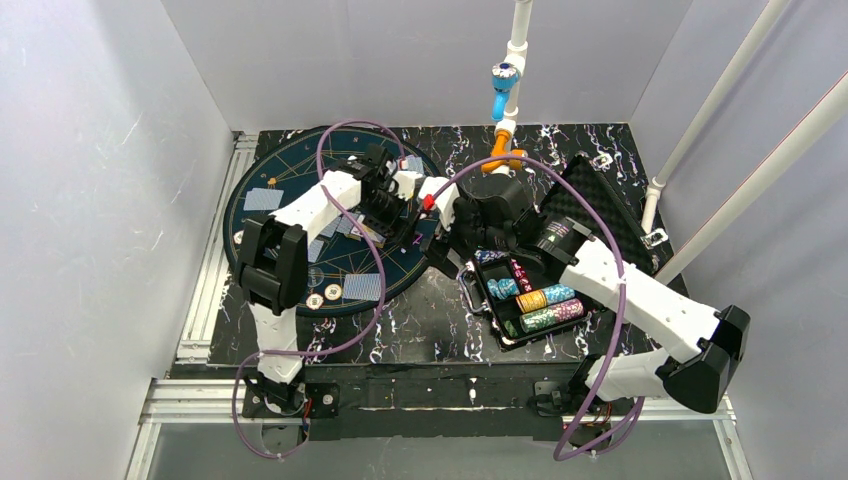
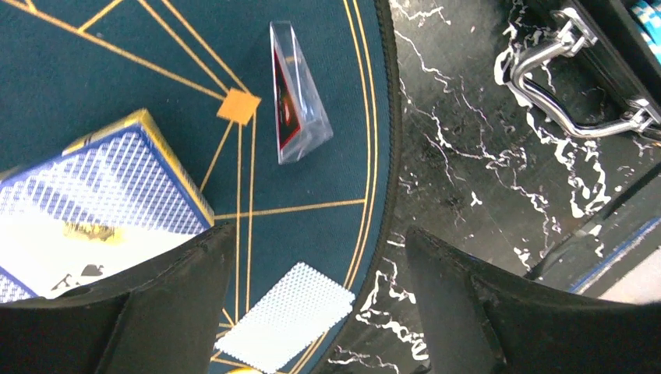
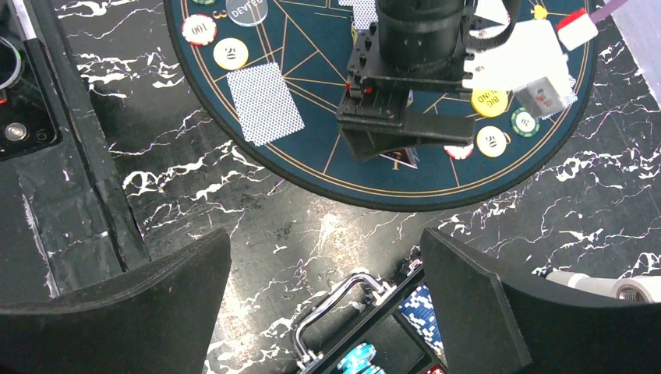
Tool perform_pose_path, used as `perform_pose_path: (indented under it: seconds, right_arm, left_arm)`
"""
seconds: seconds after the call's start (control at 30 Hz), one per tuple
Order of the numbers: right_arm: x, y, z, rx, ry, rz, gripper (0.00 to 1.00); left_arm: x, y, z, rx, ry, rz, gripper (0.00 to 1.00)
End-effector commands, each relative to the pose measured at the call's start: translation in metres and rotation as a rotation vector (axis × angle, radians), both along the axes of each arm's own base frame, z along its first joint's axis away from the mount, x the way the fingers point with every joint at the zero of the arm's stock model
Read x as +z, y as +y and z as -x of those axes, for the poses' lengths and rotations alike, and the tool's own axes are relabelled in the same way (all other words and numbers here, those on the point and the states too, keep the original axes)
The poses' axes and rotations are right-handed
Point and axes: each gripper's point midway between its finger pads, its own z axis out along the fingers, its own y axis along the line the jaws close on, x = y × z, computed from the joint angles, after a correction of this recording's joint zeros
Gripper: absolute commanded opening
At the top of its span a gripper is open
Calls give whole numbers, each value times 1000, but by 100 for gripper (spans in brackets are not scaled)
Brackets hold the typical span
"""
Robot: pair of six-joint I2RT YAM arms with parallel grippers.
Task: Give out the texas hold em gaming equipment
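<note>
The round blue mat (image 1: 258, 172) holds several blue-backed cards, such as one at the back left (image 1: 262, 199) and one at the front (image 1: 363, 287), with two chips (image 1: 323, 296) beside it. My left gripper (image 1: 388, 215) hangs open and empty over the mat's right part; in its wrist view (image 2: 312, 312) a blue-backed card (image 2: 284, 315) lies under the jaws and a card deck box (image 2: 101, 187) lies to the left. My right gripper (image 1: 440, 252) is open and empty (image 3: 323, 312) over the bare table by the case handle (image 3: 343, 304). Chip stacks (image 1: 545, 305) fill the open case.
A clear plastic wedge (image 2: 296, 101) lies on the mat near its edge. The right wrist view shows a card (image 3: 265, 101), a 100 chip (image 3: 199, 29), yellow chips (image 3: 231, 53) and a dealer button (image 3: 248, 9). The case lid (image 1: 605, 200) stands open behind.
</note>
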Motion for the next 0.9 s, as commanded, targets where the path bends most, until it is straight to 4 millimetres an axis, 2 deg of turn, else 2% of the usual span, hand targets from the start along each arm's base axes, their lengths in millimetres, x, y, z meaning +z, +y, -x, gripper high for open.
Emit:
perform_pose_path:
  seconds: [0.0,0.17,0.4,0.6,0.77,0.87]
  right_arm:
    - [26,-4,-2,-3,-61,-55,98]
    - [26,-9,-2,-11,-60,-49,98]
    - [23,-13,-2,-18,-52,-45,98]
    - [19,-14,-3,-20,-41,-46,98]
    - [17,-14,-3,-18,-38,-46,98]
    - [17,-13,-3,-16,-39,-50,98]
  left_arm:
    - [0,-11,-11,-26,-46,-24,76]
    - [-17,-14,-18,-24,-60,-79,72]
    - [-31,-18,-33,2,-76,-125,59]
    - [-29,-27,-39,9,-79,-105,31]
    - [-12,-39,-36,24,-64,-32,3]
    - [2,-34,-34,39,-57,-21,0]
